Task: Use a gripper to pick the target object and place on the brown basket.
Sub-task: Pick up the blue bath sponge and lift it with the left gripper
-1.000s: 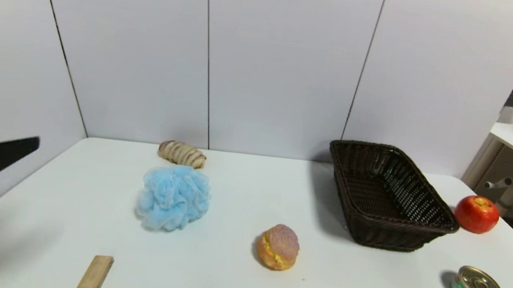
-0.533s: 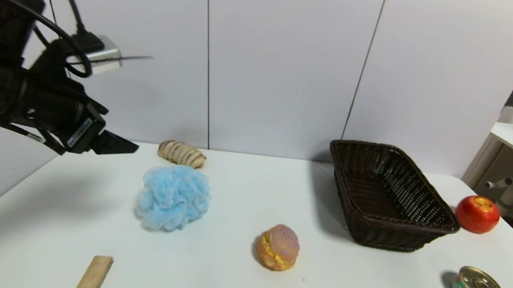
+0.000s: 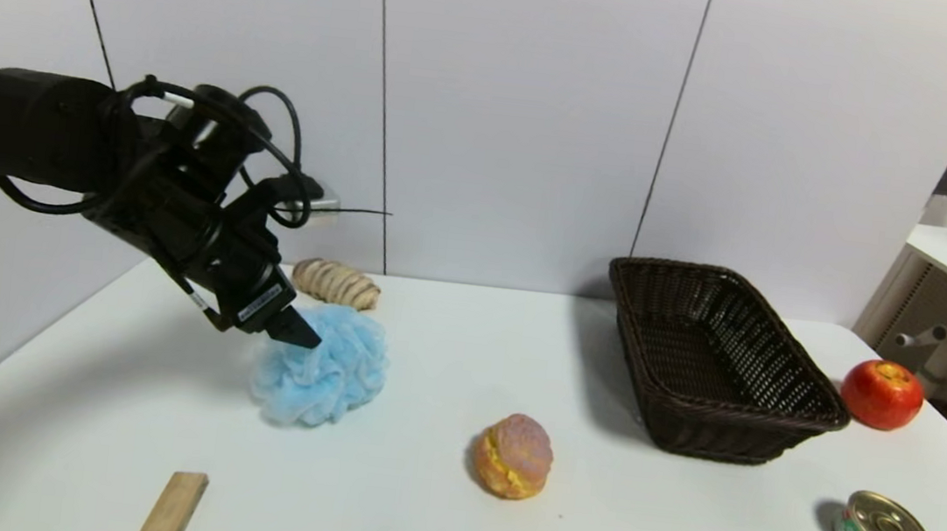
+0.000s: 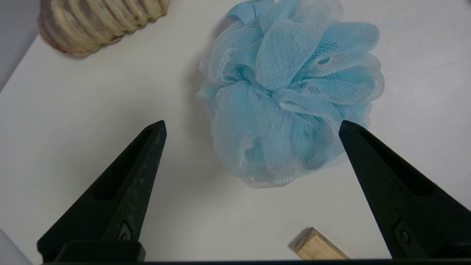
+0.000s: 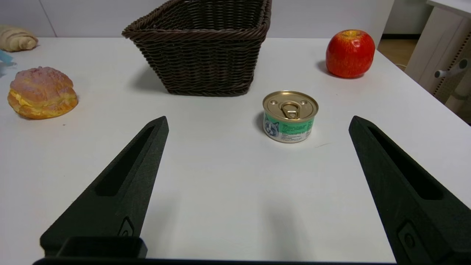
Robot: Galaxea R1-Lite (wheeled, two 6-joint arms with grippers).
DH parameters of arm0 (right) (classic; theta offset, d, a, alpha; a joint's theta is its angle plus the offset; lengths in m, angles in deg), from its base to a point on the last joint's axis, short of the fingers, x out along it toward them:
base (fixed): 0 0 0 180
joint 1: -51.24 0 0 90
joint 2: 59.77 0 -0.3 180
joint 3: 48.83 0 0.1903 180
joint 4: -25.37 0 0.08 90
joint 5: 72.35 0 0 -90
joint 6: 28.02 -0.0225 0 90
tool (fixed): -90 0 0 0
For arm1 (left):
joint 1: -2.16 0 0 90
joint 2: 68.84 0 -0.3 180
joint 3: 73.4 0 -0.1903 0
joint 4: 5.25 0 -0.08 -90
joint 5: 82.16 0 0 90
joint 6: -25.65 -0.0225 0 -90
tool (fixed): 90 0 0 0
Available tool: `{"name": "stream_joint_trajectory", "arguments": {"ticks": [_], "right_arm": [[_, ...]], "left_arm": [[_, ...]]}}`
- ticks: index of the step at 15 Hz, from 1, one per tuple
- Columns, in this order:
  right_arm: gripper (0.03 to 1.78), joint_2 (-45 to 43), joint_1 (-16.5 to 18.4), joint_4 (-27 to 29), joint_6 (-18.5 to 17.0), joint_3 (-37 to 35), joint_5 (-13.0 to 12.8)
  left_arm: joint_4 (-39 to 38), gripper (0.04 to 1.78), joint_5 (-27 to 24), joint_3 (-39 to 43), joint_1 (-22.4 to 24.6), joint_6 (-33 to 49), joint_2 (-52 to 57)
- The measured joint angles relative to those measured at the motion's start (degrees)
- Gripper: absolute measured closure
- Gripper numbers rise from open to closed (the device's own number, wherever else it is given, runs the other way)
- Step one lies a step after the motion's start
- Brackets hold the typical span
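Swung in from the left, left gripper (fingers wide) hovers above the pouf, not touching.

A: In the head view the left end effector covers the upper left of the blue bath pouf, and only one finger shows.

B: The left wrist view cuts the striped bread roll and the wooden block at its edges.

A: The right wrist view cuts its fingers low down. The bread roll is clipped, and the pouf is a blue sliver.
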Motion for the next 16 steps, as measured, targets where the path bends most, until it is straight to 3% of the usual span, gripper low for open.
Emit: {"name": "stream_joint_trajectory", "arguments": {"ticks": [10,13,16], "right_arm": [[0.12,0.0,0.0,0.0,0.0,0.0,0.0],[0.12,0.0,0.0,0.0,0.0,0.0,0.0],[0.12,0.0,0.0,0.0,0.0,0.0,0.0]], "left_arm": [[-0.1,0.16,-0.6,-0.8,-0.8,0.0,-12.7],[-0.1,0.65,-0.7,-0.7,-0.9,-0.1,-14.3],[-0.1,0.97,-0.6,-0.7,-1.0,0.0,-14.2]]}}
